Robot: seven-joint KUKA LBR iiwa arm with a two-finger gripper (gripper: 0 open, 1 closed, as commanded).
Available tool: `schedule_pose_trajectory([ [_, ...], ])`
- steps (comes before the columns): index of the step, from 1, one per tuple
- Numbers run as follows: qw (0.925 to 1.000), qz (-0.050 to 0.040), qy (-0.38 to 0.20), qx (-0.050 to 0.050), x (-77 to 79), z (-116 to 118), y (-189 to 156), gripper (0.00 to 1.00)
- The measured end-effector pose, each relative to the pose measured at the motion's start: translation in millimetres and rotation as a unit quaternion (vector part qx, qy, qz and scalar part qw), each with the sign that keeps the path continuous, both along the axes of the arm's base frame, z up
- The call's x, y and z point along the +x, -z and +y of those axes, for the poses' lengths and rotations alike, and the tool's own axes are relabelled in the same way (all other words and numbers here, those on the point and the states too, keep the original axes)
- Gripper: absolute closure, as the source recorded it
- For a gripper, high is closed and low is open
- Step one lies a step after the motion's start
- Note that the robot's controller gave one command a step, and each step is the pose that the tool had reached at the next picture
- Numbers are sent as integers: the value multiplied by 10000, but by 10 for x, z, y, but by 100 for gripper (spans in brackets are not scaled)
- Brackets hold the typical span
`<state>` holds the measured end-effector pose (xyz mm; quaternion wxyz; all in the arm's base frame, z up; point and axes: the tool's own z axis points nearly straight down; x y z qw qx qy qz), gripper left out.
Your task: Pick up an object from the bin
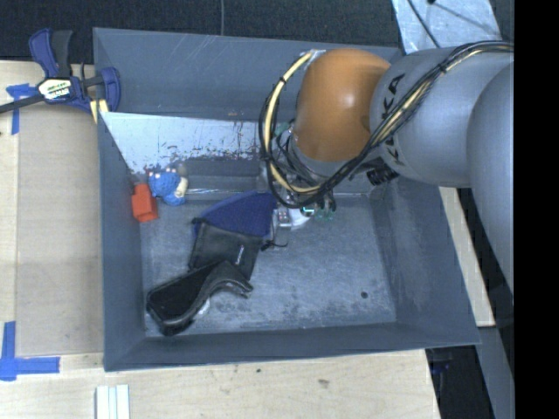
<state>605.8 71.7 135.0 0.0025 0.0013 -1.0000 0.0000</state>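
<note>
My gripper (286, 223) is low in the middle of the bin, under the arm's orange cover, at the right edge of a dark blue cloth (240, 214). The cloth lies flat with one corner reaching under the gripper. A black, curved, shoe-like thing (203, 279) lies just left of and in front of the gripper, its upper end touching the cloth.
A small orange block (143, 203) and a blue and yellow toy (167, 185) sit against the left wall towards the back. The arm reaches in from the right and covers the bin's back right part.
</note>
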Motion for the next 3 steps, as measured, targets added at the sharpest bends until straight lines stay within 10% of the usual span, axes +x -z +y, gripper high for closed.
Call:
schedule_pose_trajectory([
  [1, 9944, -32, -1060, 4, -358, 448, 342, 0],
  [2, 9945, -43, -1045, 7, -349, 440, 330, 100],
  [3, 9935, -91, -1134, 9, -283, 579, -1174, 100],
])
